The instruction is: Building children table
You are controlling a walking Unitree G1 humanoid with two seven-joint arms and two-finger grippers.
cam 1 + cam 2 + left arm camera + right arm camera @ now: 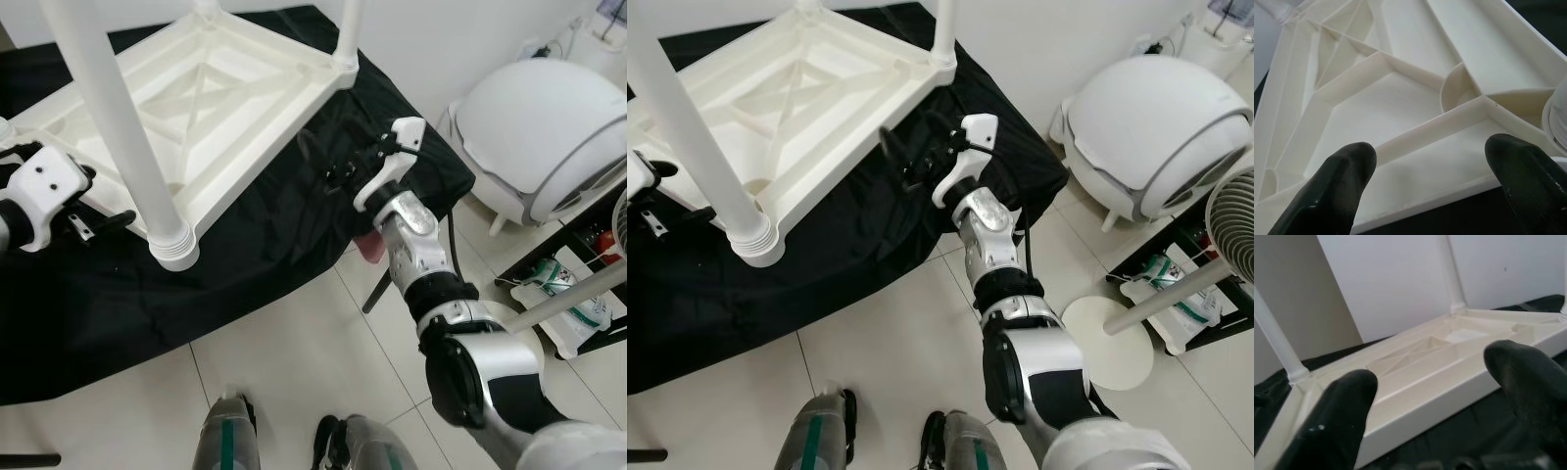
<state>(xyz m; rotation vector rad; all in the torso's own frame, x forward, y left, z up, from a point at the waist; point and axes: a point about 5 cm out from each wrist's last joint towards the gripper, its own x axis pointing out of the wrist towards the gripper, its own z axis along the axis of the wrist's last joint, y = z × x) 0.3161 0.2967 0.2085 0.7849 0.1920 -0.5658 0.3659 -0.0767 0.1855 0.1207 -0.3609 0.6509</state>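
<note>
Your right gripper (338, 171), fingers apart, sits centre frame just beside the white table top (225, 108), which lies upside down on the black cloth (274, 235) in the upper left. Your left gripper (98, 223), fingers apart, sits at its left edge, near a leg (122, 137).

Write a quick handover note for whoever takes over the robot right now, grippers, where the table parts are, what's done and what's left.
Left gripper: open, at the near corner of the upside-down white tabletop, holding nothing.
Right gripper: open, empty, beside the tabletop's right edge.
Tabletop lies underside up on the black cloth.
Done: legs stand in the corner sockets, including the near leg and a far right leg.
Left: check the legs are seated, then turn the table upright.
</note>
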